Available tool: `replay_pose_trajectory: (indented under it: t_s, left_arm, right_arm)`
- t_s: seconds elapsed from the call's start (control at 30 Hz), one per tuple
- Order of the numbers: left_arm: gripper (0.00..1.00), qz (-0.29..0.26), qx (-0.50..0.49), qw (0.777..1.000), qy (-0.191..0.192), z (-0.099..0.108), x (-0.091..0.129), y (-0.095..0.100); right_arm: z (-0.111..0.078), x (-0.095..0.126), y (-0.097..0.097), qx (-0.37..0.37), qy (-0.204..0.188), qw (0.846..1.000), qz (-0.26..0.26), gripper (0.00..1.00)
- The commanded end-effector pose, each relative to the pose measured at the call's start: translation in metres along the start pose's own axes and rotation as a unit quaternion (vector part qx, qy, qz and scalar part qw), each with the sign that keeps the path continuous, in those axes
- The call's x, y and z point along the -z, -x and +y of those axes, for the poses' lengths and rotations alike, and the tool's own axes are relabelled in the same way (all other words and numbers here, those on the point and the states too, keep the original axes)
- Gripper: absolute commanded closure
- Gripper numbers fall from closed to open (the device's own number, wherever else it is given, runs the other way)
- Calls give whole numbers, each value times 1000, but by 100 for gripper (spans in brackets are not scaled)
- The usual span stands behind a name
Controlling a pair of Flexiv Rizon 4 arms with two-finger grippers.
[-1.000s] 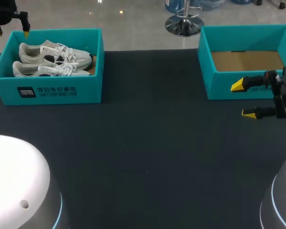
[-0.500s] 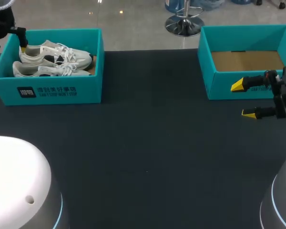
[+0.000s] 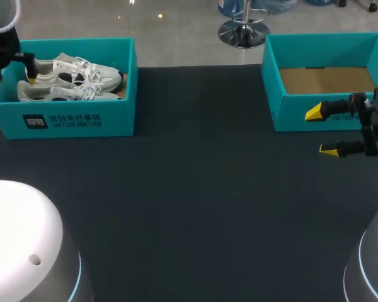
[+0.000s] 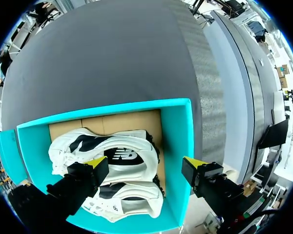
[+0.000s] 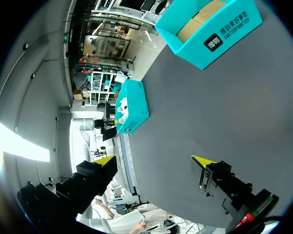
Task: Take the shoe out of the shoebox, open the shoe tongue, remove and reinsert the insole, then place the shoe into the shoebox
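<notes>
At the table's (image 3: 195, 189) far-left corner, left gripper (image 4: 145, 168) gapes over white laced sneakers (image 4: 122, 156) in a teal cardboard shoebox (image 4: 178, 146), seemingly poised to pluck one; right gripper (image 3: 321, 131) idles, fingers released.

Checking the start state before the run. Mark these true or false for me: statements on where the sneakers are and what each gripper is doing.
1. Both white sneakers lie in the left shoebox. True.
2. The right shoebox holds one sneaker. False: only its bare cardboard floor shows.
3. The left gripper is shut on a sneaker. False: it hangs open over the end of the left shoebox, holding nothing.
4. The right gripper is open over the table, in front of the right shoebox. True.
</notes>
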State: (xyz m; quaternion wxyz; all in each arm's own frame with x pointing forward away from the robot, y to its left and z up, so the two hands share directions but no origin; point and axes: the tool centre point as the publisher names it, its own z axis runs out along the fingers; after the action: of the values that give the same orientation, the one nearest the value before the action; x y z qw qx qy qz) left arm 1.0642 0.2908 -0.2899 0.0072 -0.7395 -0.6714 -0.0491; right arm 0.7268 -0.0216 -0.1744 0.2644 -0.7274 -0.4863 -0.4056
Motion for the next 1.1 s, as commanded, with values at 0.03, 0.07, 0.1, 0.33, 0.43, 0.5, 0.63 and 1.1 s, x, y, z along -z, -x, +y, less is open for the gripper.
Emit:
replay_pose_trajectory:
  t_s: [0.03, 0.07, 0.1, 0.33, 0.43, 0.5, 0.63, 1.1]
  left_arm:
    - [0, -1, 0, 1000, -8, 12, -13, -1]
    - [9, -2, -1, 1000, -8, 12, -15, -1]
    - [12, -8, -3, 1000, -9, 13, -18, -1]
    - [31, -15, 0, 1000, -19, 19, -33, -2]
    - [21, -17, -4, 1000, -18, 18, -37, -3]
    - [27, -17, 0, 1000, -20, 20, -41, -3]
    - [42, -22, 2, 999, -23, 22, -49, -4]
    - [40, -28, 4, 999, -34, 25, -65, -8]
  right_arm:
    - [-1, 0, 0, -1, 1, 1000, -1, 0]
    - [-1, 0, 0, -1, 1, 1000, -1, 0]
    - [-1, 0, 0, -1, 1, 1000, -1, 0]
    - [-1, 0, 0, -1, 1, 1000, -1, 0]
    - [-1, 0, 0, -1, 1, 1000, -1, 0]
    - [-1, 0, 0, -1, 1, 1000, -1, 0]
    - [-1, 0, 0, -1, 1, 1000, -1, 0]
    - [-1, 0, 0, -1, 1, 1000, -1, 0]
